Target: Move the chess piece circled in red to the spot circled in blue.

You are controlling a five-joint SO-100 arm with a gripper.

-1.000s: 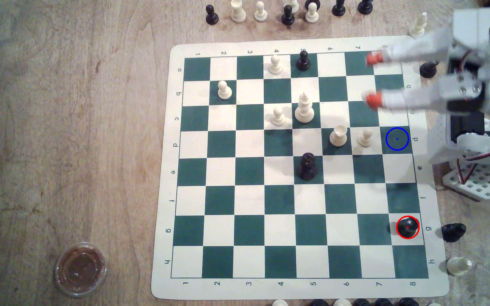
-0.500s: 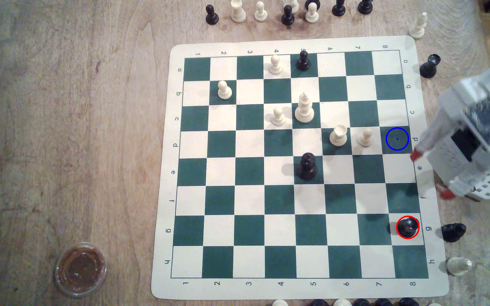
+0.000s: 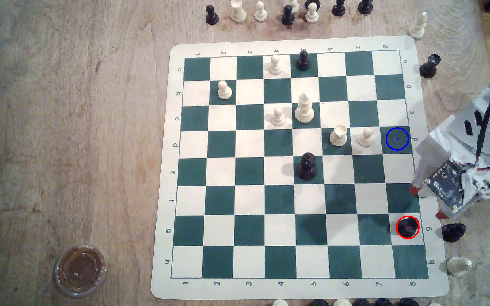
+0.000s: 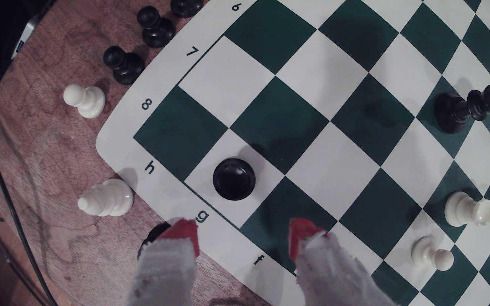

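My pincer [image 4: 242,235] hung wide open and empty at the board's [image 3: 432,282] right edge in the exterior view. The chess piece [image 3: 407,227] stood untouched on cream g8, three squares from the spot [image 3: 397,139]. Risk: one fingertip [image 4: 183,232] hung over an off-board black piece [image 3: 453,232] and could topple it in descent.

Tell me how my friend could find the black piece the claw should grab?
Start at the green-and-cream board mat and go to its edge by column 8, near the robot. On the cream square of row g stands the chess piece, ringed in red. The other black piece nearby lies off the mat on the wood.
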